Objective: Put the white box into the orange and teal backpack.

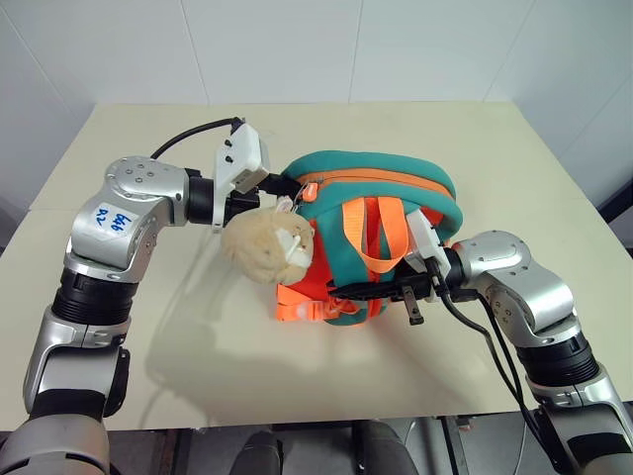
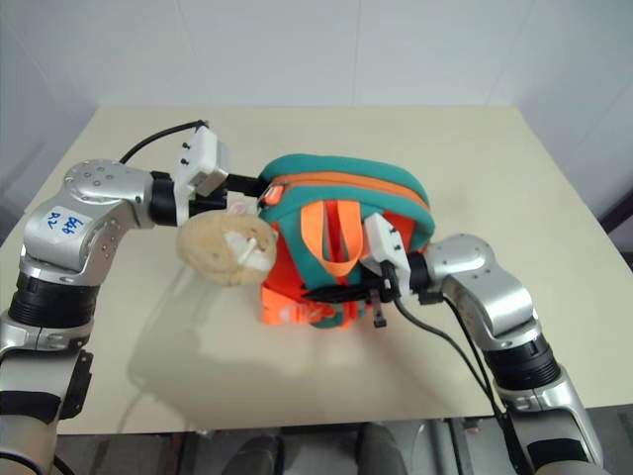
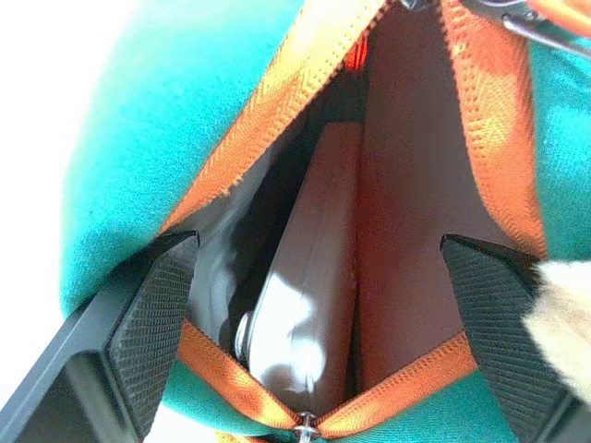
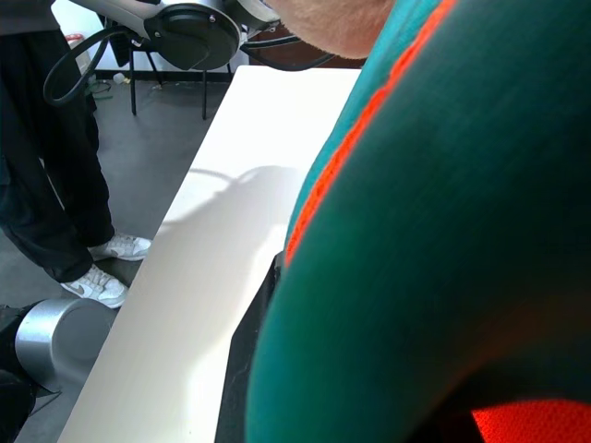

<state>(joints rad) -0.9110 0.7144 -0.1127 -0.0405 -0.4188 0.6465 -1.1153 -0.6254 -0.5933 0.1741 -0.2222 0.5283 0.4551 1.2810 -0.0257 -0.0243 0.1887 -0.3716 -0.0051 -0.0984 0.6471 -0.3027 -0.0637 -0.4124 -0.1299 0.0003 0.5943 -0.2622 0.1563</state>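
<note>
**White box sits inside the backpack, left fingers spread wide**

The small soft orange and teal backpack [image 1: 381, 188] is seen lifted up on the beige table [image 1: 514, 139], roughly in the middle, with orange webbing loops hanging down its front. A tan plush animal toy [image 1: 265, 247] is seen dangling off the side facing the left arm.

The flat white box with rounded corners [image 3: 309, 305] is found down in the open mouth of the backpack, standing on edge between the grey lining and the reddish inner wall, framed by the orange zipper tape. Its lettering can't be made out.

The left gripper [image 3: 319, 277] is held right at that opening, its two black ribbed fingers [image 3: 152, 318] spread wide apart on either side with nothing pinched between them.

The right gripper [image 1: 381, 289] is pressed together on the backpack's lower edge, by the orange strap.

A person's dark trousers and white sneakers [image 4: 106, 268] are seen on the floor beside the table.
</note>
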